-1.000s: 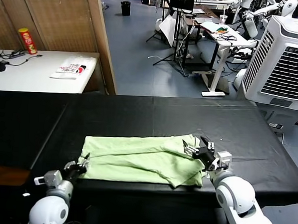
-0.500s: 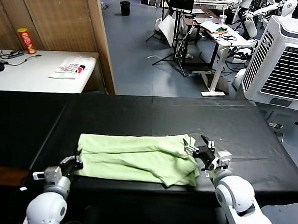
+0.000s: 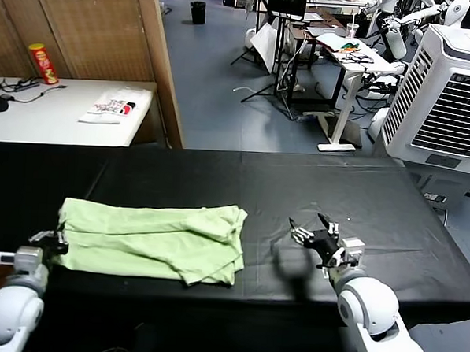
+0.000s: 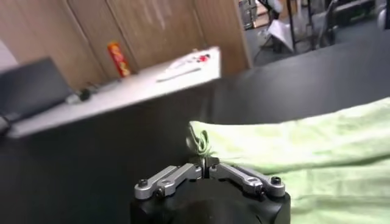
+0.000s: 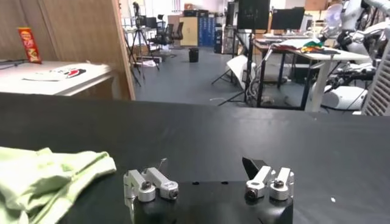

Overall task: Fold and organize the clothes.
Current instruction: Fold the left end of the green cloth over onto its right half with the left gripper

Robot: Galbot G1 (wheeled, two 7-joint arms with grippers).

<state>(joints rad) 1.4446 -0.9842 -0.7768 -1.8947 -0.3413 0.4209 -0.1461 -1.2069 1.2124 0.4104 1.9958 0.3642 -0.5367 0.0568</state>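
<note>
The clothes are one pale green T-shirt (image 3: pixel 153 239), lying folded and rumpled on the left half of the black table (image 3: pixel 298 183). My left gripper (image 3: pixel 55 238) sits at the shirt's left edge near the table's front, shut on a small pinch of its fabric. In the left wrist view the left gripper (image 4: pixel 205 163) grips a green fold, and the shirt (image 4: pixel 304 152) spreads away beyond it. My right gripper (image 3: pixel 314 234) stands open over bare black cloth, well to the right of the shirt. The right wrist view shows the right gripper (image 5: pixel 206 163) holding nothing, with the shirt (image 5: pixel 49 176) off to one side.
A white side table (image 3: pixel 33 122) at the back left holds a red can (image 3: pixel 43 63) and a packet (image 3: pixel 112 105). A wooden partition (image 3: pixel 101 27) stands behind it. A white cooling unit (image 3: pixel 448 92) rises at the right. The table's front edge runs just below both grippers.
My left gripper has pulled the shirt leftward along the table. The shirt has slid away from the right gripper, which stayed in place and open.
</note>
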